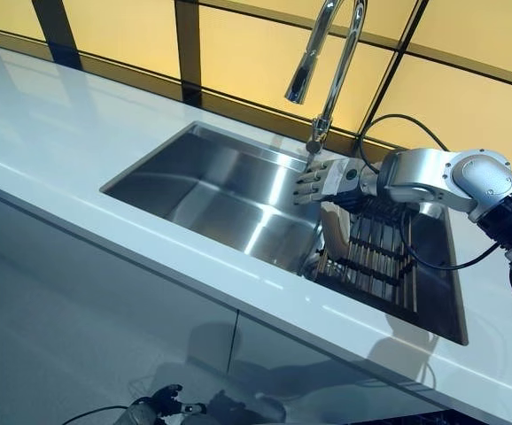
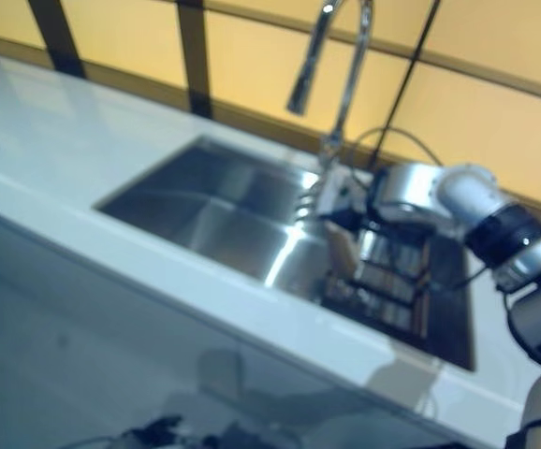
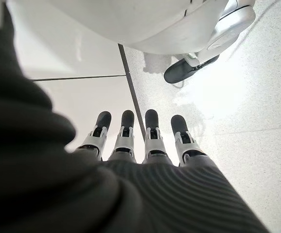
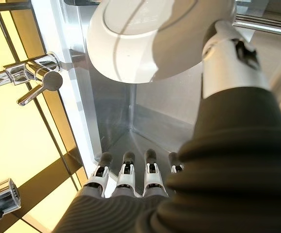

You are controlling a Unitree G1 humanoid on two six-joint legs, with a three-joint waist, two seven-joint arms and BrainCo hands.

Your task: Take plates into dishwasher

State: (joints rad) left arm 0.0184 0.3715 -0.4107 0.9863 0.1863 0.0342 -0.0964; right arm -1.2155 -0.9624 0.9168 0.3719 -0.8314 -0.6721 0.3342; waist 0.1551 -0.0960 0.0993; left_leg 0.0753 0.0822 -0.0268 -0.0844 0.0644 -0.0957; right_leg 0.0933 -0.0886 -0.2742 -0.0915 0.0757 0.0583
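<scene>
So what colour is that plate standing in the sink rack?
The plate is plain white; the right wrist view shows it best.

sink [image 1: 212,190]: steel basin, set into the counter | faucet [image 1: 327,53]: chrome gooseneck, mounted at the sink's back edge | counter [image 1: 52,133]: white, seen around the sink | rack [image 1: 376,252]: dark slatted, placed in the sink's right part | wall panels [image 1: 123,31]: yellow, divided by dark strips

Right arm extended over the sink [image 1: 212,190], right hand [image 1: 320,180] just below the faucet [image 1: 327,62] base, fingers [image 4: 126,175] straight and relaxed. Left hand [image 3: 135,145] hanging low, well below the sink, fingers straight, empty.
</scene>
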